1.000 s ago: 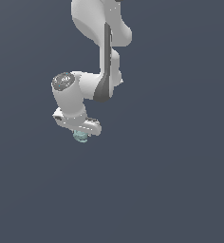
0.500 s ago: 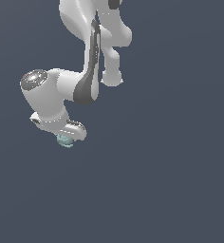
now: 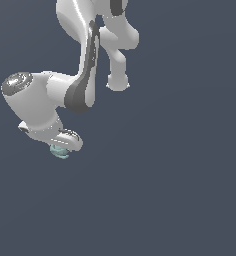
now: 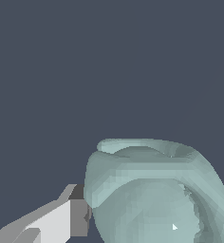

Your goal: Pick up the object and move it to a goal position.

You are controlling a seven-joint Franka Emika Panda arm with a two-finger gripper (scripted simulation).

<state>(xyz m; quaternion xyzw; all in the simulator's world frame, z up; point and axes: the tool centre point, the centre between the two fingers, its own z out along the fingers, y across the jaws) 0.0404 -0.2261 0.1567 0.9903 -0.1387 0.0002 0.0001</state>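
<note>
Under the white arm [image 3: 65, 95], the gripper [image 3: 61, 148] clasps the object [image 3: 59, 152] (plain dark backdrop around).

The arm [image 3: 85, 60] is glossy white, with dark grey bands at its joints and a grey cap bearing a small reddish mark at the end of the wrist housing. The gripper [image 3: 60, 150] is white as well, and one finger [image 4: 61, 218] shows white with a mid-grey pad face and darker grey edge. The object [image 4: 156, 194] is pale teal-green, slightly glossy, with lighter highlights and duller green-grey shading in its folds (only a sliver of that teal shows in the exterior view). The background is a plain, patternless slate blue-grey.
</note>
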